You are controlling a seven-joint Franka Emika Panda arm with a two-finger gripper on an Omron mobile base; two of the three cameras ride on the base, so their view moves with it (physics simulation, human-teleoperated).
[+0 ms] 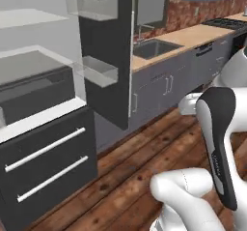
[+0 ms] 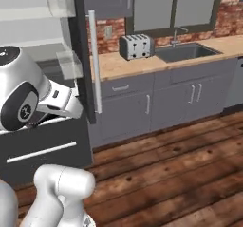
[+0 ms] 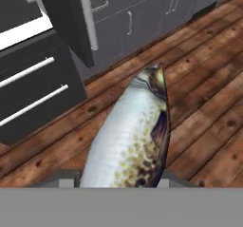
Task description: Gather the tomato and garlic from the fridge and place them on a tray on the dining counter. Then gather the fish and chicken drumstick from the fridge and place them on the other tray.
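The fish (image 3: 130, 136), silvery with a dark speckled flank, stands out from my gripper (image 3: 116, 183) in the hand view. Its head points away over the wooden floor. The gripper is shut on the fish's near end, and the fish's body hides most of the fingers. The fridge (image 1: 34, 65) stands open at the left, with pale shelves inside and its dark door (image 1: 103, 56) swung out. The tomato, garlic, chicken drumstick, both trays and the dining counter are out of view.
Dark freezer drawers (image 1: 46, 162) with long handles sit below the fridge shelves. A wooden counter with a sink (image 2: 187, 52) and a toaster (image 2: 136, 46) runs along the brick wall over grey cabinets (image 2: 171, 102). Open wooden floor (image 2: 180, 174) lies in front.
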